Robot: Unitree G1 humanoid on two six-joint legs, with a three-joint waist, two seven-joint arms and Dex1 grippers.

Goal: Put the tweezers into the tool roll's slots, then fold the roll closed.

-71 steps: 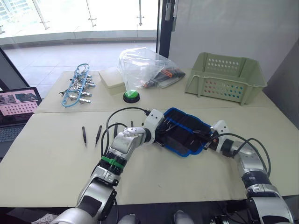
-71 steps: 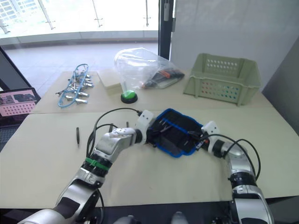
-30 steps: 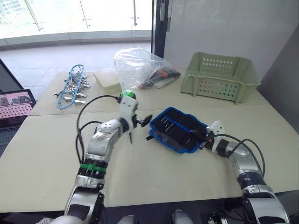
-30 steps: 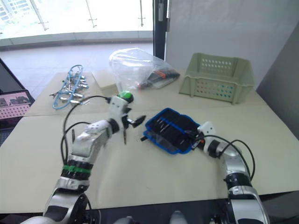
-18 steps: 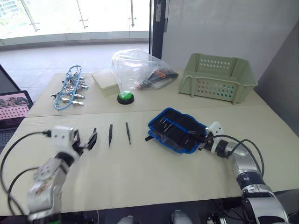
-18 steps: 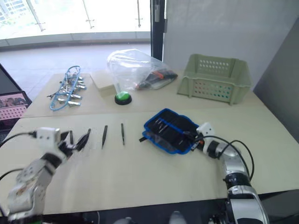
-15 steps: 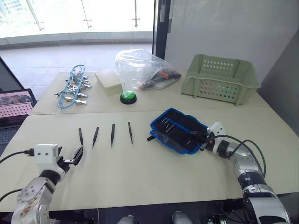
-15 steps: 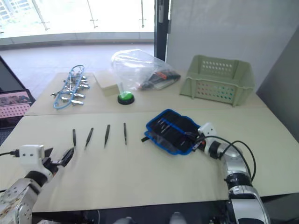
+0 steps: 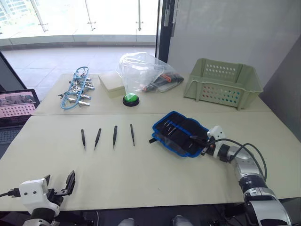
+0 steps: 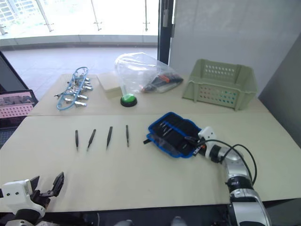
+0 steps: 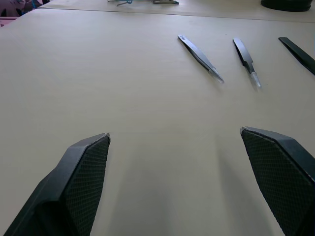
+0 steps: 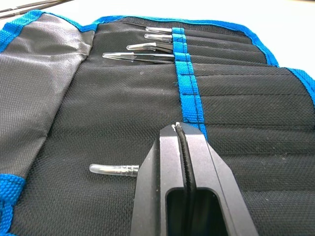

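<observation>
On your beige tabletop [image 9: 155, 179], the largest thing is the green basket [image 9: 224, 82] at the far right, with a clear plastic bag [image 9: 143, 70] beside it and a bundle of silver clamps on blue cord [image 9: 77, 88] at the far left; a green button [image 9: 130, 99] sits just in front of the bag. The tool roll [image 9: 181, 133] lies open right of centre, with several tweezers already tucked in its slots [image 12: 184, 78] at the far end. Your right gripper [image 12: 183, 142] rests over the roll's inner face, its fingers pressed together, a capped tip lying on the fabric just beside them. Your left gripper [image 11: 179, 162] hovers low at the near left edge, well apart from everything, its fingers [image 11: 83, 172] spread wide and empty. Four loose tweezers [image 9: 115, 135] lie in a row between it and the roll.
</observation>
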